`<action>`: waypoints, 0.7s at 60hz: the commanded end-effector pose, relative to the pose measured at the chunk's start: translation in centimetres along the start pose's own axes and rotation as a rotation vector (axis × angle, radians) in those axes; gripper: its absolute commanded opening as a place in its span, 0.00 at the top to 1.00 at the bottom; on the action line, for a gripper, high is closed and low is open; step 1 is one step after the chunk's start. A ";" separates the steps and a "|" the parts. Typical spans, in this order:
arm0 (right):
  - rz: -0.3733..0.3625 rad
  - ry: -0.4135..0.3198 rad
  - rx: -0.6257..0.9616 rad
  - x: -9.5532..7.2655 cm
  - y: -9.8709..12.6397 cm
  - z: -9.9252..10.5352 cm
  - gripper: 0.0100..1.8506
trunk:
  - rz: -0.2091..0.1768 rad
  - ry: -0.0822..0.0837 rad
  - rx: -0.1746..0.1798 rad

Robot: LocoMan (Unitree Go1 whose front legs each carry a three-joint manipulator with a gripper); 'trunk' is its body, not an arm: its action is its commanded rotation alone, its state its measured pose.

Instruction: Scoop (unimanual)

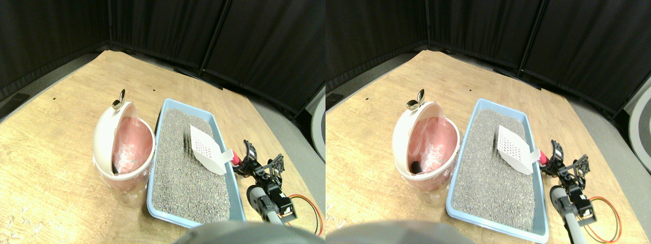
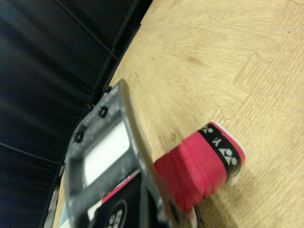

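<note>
Evidently the white slotted litter scoop [image 1: 207, 149] is a light, stiff plastic thing, its blade resting on the grey litter, roughly at the middle of the pale blue litter tray [image 1: 158, 201], with its handle running toward four o'clock over the tray's right rim. The red wrapped handle [image 2: 202, 166] gives a thick, grippy hold and is the sensible place to take it; the right gripper [image 1: 243, 158] is pinching it there in the stereo pair view, a dark jaw frame lying along the wrap in the wrist view. I judge a loaded blade would lever against that hold. At nine o'clock of the tray, touching it, stands a white bin with a pink liner [image 1: 123, 148], lid tipped back. All rests on wood-pattern foam floor mats [image 1: 51, 168], with black curtains [image 1: 244, 46] behind.
</note>
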 end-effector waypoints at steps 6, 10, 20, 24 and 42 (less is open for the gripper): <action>0.016 0.011 0.001 -0.3 0.2 0.9 0.48 | 0.011 0.013 -0.009; 0.040 0.035 -0.022 -0.7 0.0 1.4 0.47 | 0.015 0.015 -0.013; 0.054 0.103 -0.024 -2.1 -0.1 2.5 0.35 | 0.012 0.016 -0.013; 0.059 0.112 -0.028 -3.1 -0.1 2.9 0.32 | 0.009 0.018 -0.013; 0.162 0.005 0.011 -5.7 -0.2 4.0 0.55 | -0.005 0.013 -0.004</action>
